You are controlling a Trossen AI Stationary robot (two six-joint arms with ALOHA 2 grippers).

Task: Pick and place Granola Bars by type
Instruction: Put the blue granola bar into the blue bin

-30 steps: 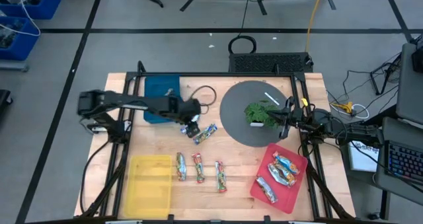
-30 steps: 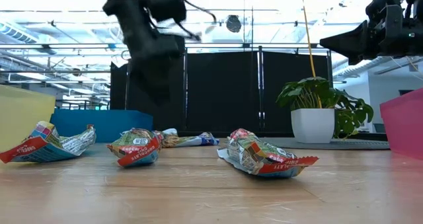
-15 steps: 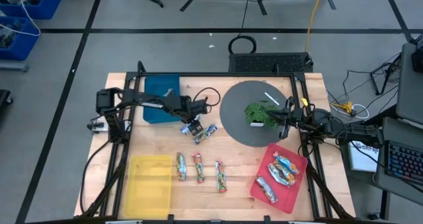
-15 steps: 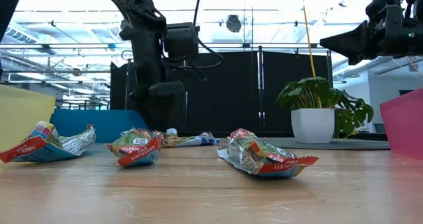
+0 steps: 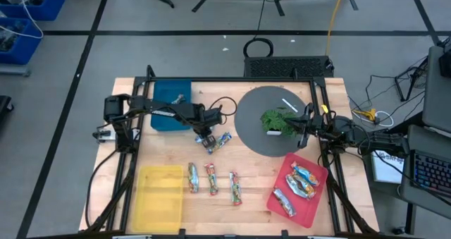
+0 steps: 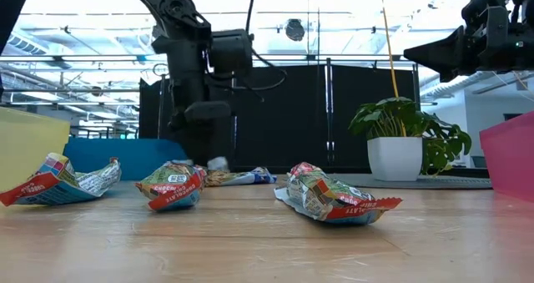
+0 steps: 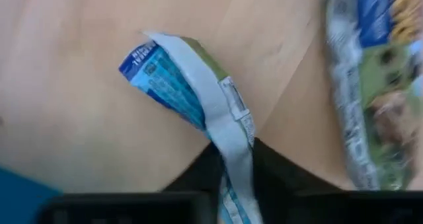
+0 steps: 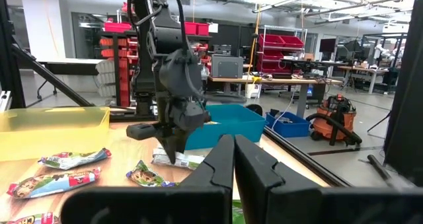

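My left gripper (image 5: 204,137) reaches down at the table's middle and is shut on a silver-blue granola bar (image 7: 192,92). A second silver-blue bar (image 5: 224,141) lies flat on the wood just to its right. Three red-green bars (image 5: 192,177) (image 5: 211,178) (image 5: 234,188) lie in a row nearer the front edge. Several silver-orange bars (image 5: 301,181) lie in the red tray (image 5: 320,174). My right gripper (image 8: 232,159) is shut and hangs above the right edge of the black disc (image 5: 254,133), touching nothing. My left gripper pinches the silver-blue bar between its two fingers, on the wrapper toward one end (image 7: 232,151). The fingers come from above, pointing down, and lie across the bar. The rest of the bar sticks out past the fingers over the wood; I cannot tell whether it is clear of the table.
A blue tray (image 5: 165,112) lies at the far left and a yellow tray (image 5: 161,197) at the near left. A potted green plant (image 5: 277,119) stands on the black disc. Bare wood lies between the bar row and the red tray.
My left gripper has come down from well above the table onto the silver-blue bar and has shut on it. The bars on the table and my right arm have kept still.
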